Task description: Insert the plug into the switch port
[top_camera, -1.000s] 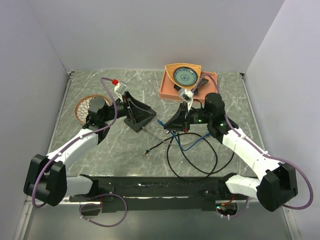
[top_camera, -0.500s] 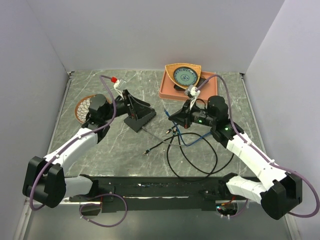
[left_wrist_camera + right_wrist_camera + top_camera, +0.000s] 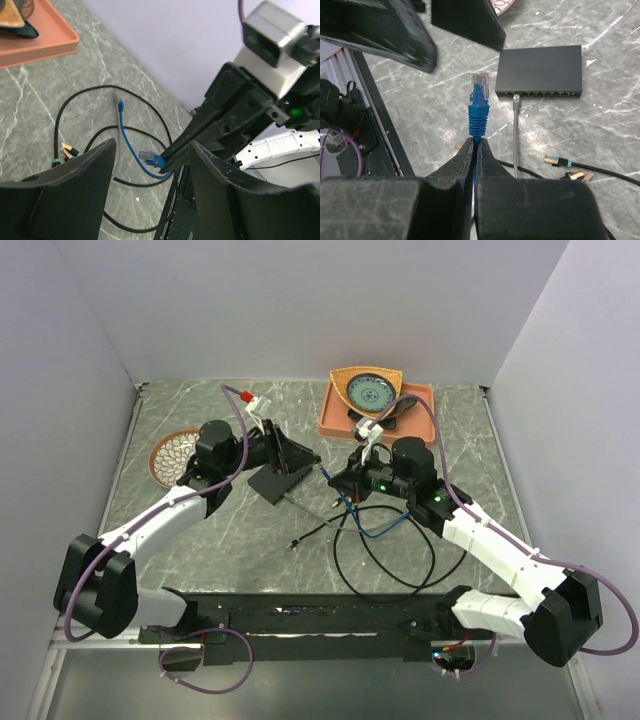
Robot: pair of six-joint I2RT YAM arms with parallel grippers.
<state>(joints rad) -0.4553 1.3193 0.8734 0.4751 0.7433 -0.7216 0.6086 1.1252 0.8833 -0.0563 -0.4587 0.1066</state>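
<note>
Right fingers (image 3: 451,172) pinch the ribbed blue plug (image 3: 479,100) near the flat matte-black switch (image 3: 540,67); left fingers (image 3: 82,177) spread.

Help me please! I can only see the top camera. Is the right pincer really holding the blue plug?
Observer: Yes. In the right wrist view, the right pincer is shut on the blue cable right behind the blue plug. Its clear tip is not yet at the switch.
Operator: Where are the holes?
Observer: A row of ports runs along the switch edge facing that camera. A grey cable fills one near the left end.
Operator: Is the left pincer grabbing anything?
Observer: No. The left wrist view shows the left pincer open, with nothing between its fingers.
</note>
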